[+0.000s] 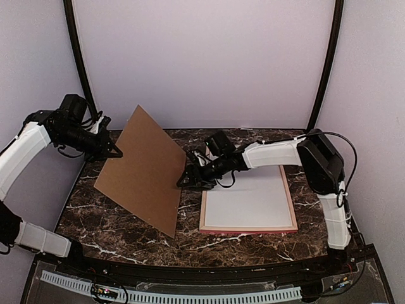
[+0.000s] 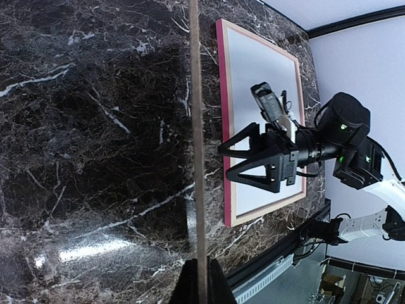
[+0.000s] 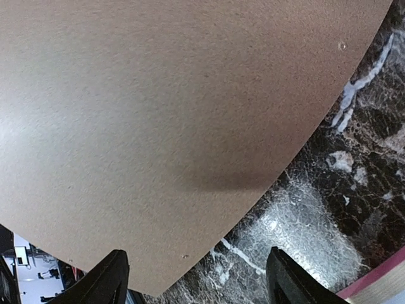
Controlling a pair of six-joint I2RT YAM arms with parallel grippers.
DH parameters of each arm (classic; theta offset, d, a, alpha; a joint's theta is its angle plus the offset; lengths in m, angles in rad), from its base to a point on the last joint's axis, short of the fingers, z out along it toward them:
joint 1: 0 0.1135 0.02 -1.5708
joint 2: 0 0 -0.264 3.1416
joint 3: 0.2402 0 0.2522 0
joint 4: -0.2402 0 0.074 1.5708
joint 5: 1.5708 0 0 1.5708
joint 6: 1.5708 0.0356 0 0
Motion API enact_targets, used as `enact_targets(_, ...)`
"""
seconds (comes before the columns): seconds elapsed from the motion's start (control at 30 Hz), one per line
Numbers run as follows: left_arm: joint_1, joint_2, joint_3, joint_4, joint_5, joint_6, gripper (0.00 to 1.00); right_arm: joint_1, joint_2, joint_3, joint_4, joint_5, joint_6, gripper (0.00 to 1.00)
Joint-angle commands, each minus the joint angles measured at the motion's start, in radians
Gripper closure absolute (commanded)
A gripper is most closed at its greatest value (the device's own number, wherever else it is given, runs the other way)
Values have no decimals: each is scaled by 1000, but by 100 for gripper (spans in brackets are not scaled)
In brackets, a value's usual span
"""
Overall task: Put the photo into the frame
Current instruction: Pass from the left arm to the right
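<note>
The frame (image 1: 248,230) lies flat on the table at the right, peach back up and pink edge showing. A plain white sheet (image 1: 250,202) lies inside it, apparently the photo with its back up; no print shows. My left gripper (image 1: 117,152) is shut on the left edge of the brown cardboard backing board (image 1: 145,171) and holds it raised and tilted. In the left wrist view the board (image 2: 196,126) shows edge-on between the fingers (image 2: 185,285). My right gripper (image 1: 183,179) is open and empty beside the board's right edge, left of the frame. The frame (image 2: 223,126) and sheet (image 2: 253,69) also show in that view.
The table is dark marble (image 1: 120,221) with a black rail along its near edge (image 1: 190,272). Purple walls close in the back and sides. In the right wrist view the board (image 3: 158,95) fills most of the picture, with a frame corner (image 3: 380,288) at the lower right.
</note>
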Motion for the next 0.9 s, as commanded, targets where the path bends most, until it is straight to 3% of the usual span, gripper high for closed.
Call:
enact_targets(0.0,-46,-51,10,63,-7,-53,99,13,45,24,73,-27,71,24)
enact_targets(0.4,-101,-71,-31,104,-35,-97,99,23,97,-37,231,-90,153,23)
enact_targets(0.87,-132,-76,-40,114,-69,-119,99,29,106,-23,149,-30,125,24)
